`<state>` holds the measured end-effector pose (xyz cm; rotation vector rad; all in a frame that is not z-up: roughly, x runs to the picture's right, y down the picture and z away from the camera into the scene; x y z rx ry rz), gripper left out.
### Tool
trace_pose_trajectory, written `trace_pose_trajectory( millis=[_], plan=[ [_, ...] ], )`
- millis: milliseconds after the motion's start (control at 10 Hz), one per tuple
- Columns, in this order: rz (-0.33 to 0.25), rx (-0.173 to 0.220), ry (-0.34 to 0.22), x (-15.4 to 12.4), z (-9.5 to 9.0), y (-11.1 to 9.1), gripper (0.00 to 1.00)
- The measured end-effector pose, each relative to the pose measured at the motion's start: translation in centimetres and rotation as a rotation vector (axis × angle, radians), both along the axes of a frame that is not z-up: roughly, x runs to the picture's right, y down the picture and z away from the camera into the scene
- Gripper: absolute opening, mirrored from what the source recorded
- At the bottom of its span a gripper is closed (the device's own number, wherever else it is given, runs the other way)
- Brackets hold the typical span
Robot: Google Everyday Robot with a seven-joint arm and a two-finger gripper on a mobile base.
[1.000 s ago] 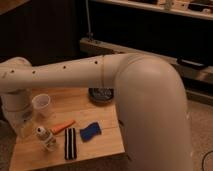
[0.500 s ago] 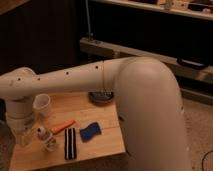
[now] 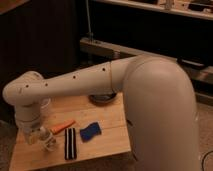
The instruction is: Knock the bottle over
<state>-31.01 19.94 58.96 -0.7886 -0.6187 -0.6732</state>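
Since the earlier frames the white arm has swung down and toward 3 o'clock, so its round wrist housing now covers most of the translucent cup, which stood fully in view a second ago. The bottle has barely shifted.

At the far 9 o'clock side of the wooden surface, the gripper hangs below the wrist housing, well above the wood near the front corner. Whether it is spread or closed cannot be told. The bottle stands just at the gripper's 3 o'clock, upright as far as can be made out, very close to it or touching; which of the two is unclear. The cup's rim shows at the bottle's 12 o'clock, behind the wrist.

An orange stick lies at the bottle's 1 o'clock, slanted. A black-and-white striped piece lies flat at the bottle's 3 o'clock, near the front edge. A blue pad sits at the striped piece's 2 o'clock. A dark bowl rests at the back edge, at the pad's 12 o'clock, partly under the arm.
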Motion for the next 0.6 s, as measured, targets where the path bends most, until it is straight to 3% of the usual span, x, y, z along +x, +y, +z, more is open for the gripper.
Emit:
trace_pose_trajectory(
  millis=[600],
  plan=[
    [0.159, 0.053, 0.057, 0.9, 2.8, -1.8, 0.00]
  ],
)
